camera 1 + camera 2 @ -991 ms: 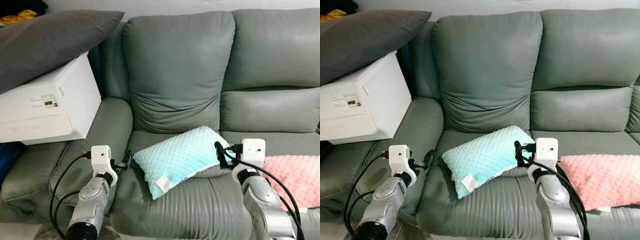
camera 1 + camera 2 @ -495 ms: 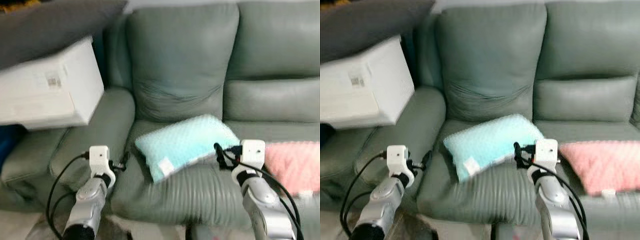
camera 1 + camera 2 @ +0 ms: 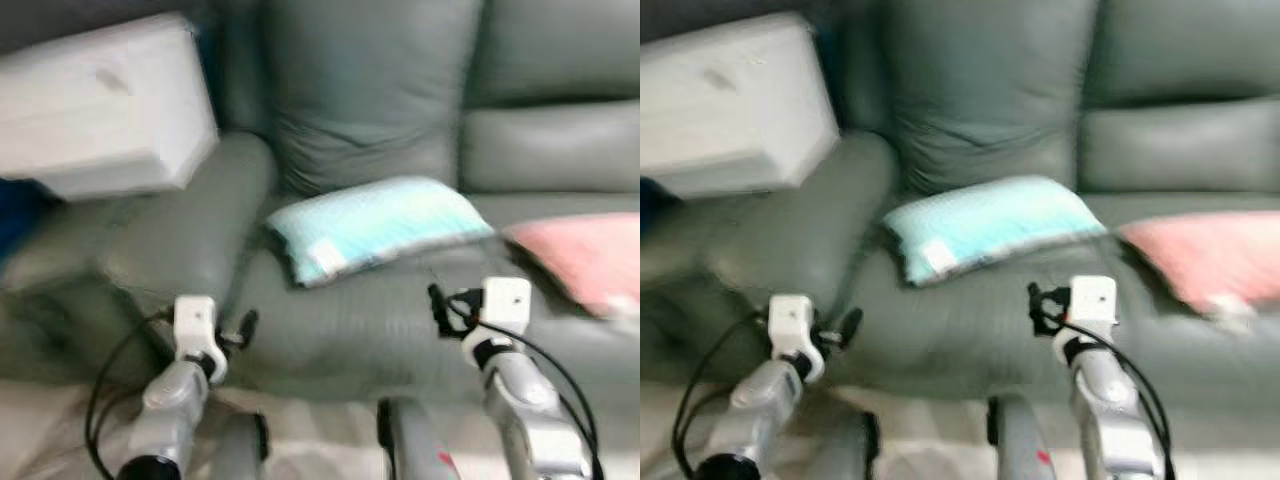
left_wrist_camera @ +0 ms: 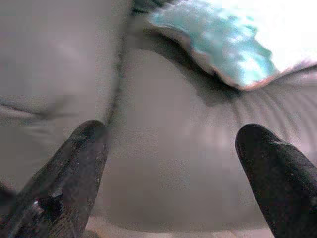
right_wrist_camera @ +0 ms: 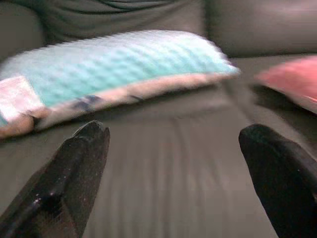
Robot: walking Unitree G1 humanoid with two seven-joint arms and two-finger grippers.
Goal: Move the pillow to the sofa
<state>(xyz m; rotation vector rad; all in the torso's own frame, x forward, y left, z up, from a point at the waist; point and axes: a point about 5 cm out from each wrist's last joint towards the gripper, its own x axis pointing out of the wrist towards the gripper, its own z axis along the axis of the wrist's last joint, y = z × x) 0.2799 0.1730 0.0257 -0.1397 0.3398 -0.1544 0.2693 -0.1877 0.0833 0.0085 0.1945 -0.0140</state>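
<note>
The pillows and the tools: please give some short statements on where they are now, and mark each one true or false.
1. The teal pillow lies on the sofa seat. True.
2. The left tool grips the teal pillow. False: it is open and apart from the pillow, in front of the seat.
3. A pink pillow lies to the right of the teal one. True.
4. The right tool is shut on the pink pillow. False: its fingers are spread and hold nothing.
5. A white box is by the sofa's left armrest. True.
</note>
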